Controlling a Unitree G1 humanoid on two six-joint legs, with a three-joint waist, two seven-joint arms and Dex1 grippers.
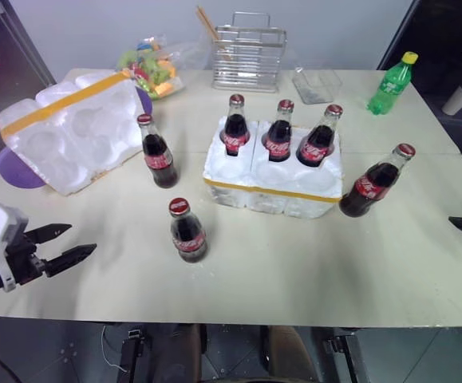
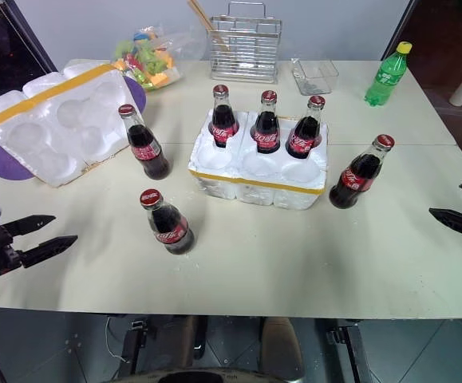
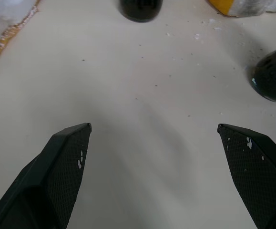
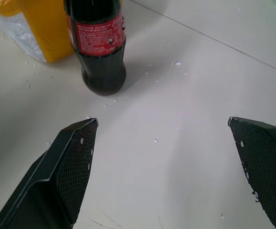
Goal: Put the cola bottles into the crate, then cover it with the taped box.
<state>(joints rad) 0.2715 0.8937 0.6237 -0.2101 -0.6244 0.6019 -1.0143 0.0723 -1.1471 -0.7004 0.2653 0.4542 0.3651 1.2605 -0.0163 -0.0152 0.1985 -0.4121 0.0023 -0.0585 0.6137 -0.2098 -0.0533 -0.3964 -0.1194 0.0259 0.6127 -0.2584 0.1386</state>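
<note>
loose bottle (image 4: 97, 45) beyond right gripper (image 4: 164, 143)

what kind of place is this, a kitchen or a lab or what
Probably a lab or test room set up for tabletop trials: a plain table holding staged props such as cola bottles, a foam crate and a wire rack.

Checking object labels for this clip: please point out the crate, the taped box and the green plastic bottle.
crate (image 1: 272, 191): left eye view, on its yellow tape band at the front wall.
taped box (image 1: 71, 142): left eye view, on its moulded white interior.
green plastic bottle (image 1: 391, 86): left eye view, on its labelled body.
</note>
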